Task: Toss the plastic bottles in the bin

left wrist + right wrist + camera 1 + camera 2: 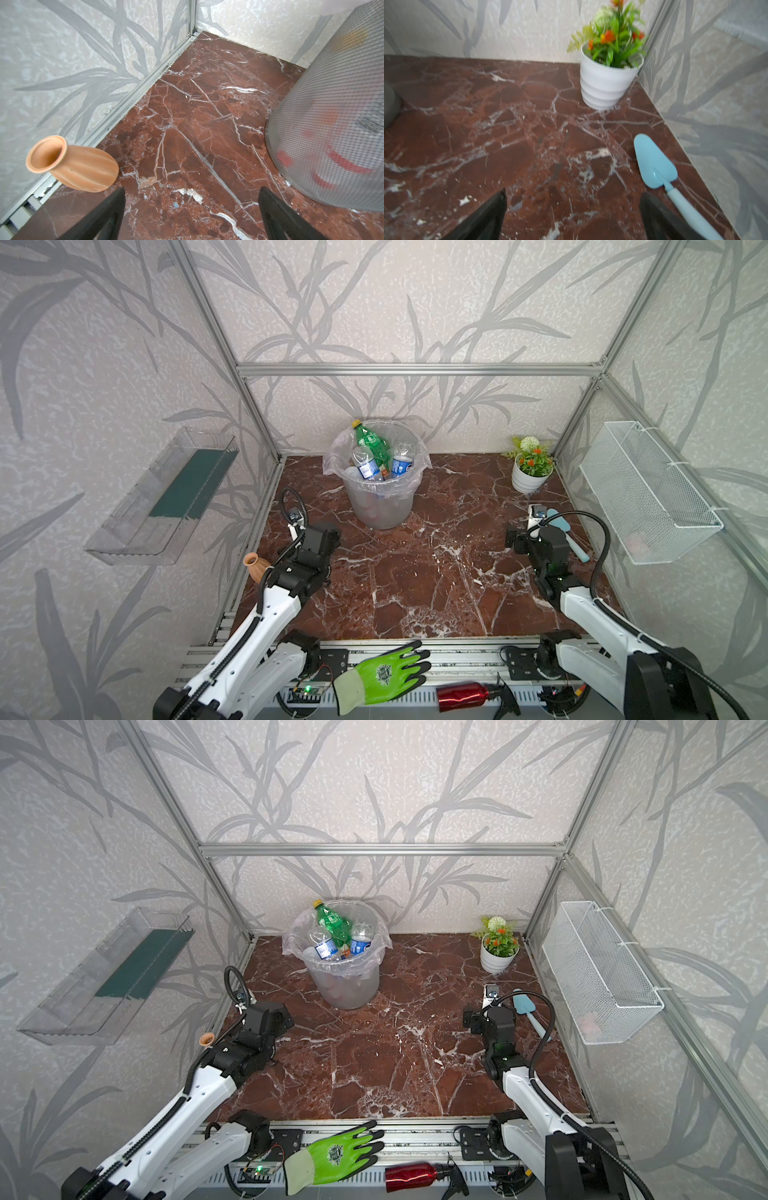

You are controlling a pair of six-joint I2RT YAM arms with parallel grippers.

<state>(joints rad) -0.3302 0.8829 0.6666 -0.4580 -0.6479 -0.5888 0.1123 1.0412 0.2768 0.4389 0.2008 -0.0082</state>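
In both top views the plastic bottles [376, 456] lean inside the bin [380, 506], at about 2 o'clock from the nearer left end effector [192, 190] and 10 o'clock from the right end effector [572, 192], both spread wide and empty.

Marble tabletop [415, 580] — bin [380, 510], vase [257, 566], planter [528, 481], trowel [575, 545]

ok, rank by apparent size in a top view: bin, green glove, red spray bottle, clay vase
1. bin
2. green glove, nearer the camera, so flattered
3. red spray bottle
4. clay vase, partly hidden by the left arm
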